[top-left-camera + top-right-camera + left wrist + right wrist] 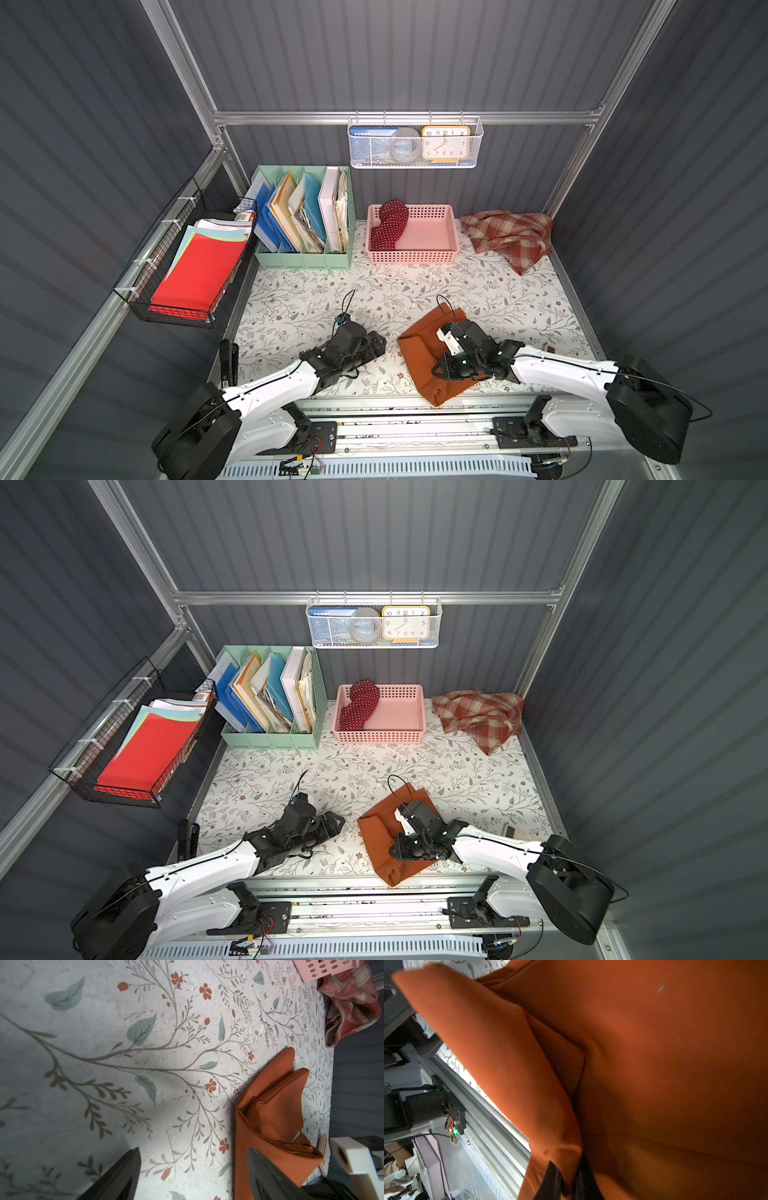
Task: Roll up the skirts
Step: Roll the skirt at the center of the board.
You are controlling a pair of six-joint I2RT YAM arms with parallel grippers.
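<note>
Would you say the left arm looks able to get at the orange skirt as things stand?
Probably yes: the open left gripper sits just beside the orange skirt, with only bare table between them.

- rust-orange skirt (654,1064): matt woven cloth with a fine diagonal rib.
- plaid skirt (353,1001): soft, fuzzy woolly cloth.
- pink basket (415,258): smooth perforated plastic.
- worktop (145,1053): smooth matt printed sheet, lightly scuffed.
- hanging basket (411,166): white-coated metal mesh.

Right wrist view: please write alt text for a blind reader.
The right gripper is shut on a fold of the rust-orange skirt, which fills most of the picture. Beyond the cloth, a strip of floral table and a metal rail show.
</note>
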